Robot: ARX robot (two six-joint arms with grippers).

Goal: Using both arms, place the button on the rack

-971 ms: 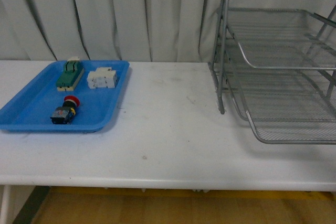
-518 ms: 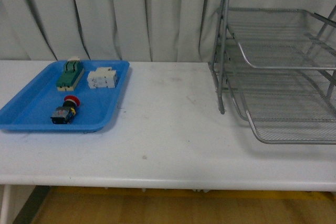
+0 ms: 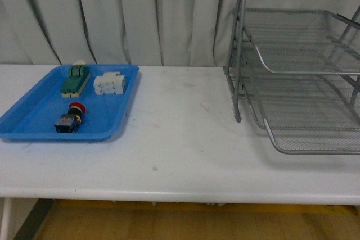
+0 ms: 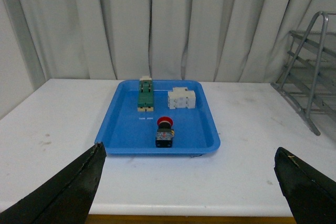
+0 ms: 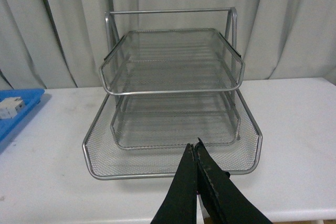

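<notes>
Now the button (image 3: 70, 118) lies in the blue tray (image 3: 34, 117) on the tabletop's (image 3: 180, 139) left, well apart from the rack (image 3: 304, 71) at right. The left fingers (image 4: 73, 187) are spread wide, and the right fingers (image 5: 181, 192) are pressed together.

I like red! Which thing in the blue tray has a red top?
The button, lying alone in front. The green-and-cream block and white block behind it have no red.

front: whole table (image 3: 180, 161) | left wrist: low, toward blue tray (image 4: 157, 149) | right wrist: low, toward rack (image 5: 173, 92) | front shares both
</notes>
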